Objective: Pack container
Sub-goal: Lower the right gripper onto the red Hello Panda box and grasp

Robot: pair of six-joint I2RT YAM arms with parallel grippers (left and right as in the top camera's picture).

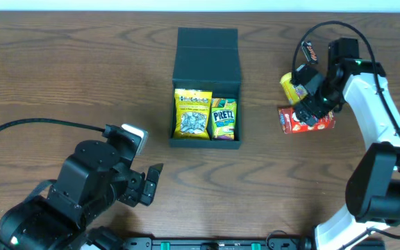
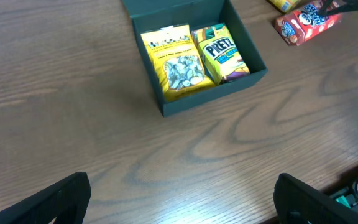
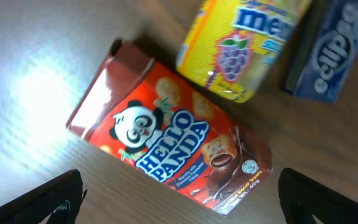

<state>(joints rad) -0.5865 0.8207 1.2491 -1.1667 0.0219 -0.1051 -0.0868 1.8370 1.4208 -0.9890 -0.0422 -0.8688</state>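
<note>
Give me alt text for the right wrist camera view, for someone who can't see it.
A red Hello Panda carton lies flat on a wooden table under the open right gripper, whose dark fingertips show in the bottom corners. A yellow candy pack and a blue Eclipse pack lie beside it.

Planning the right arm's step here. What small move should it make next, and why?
Probably lower the right gripper onto the red Hello Panda carton and close: its jaws stand open right above the carton, which lies flat on the table outside the open container.
</note>
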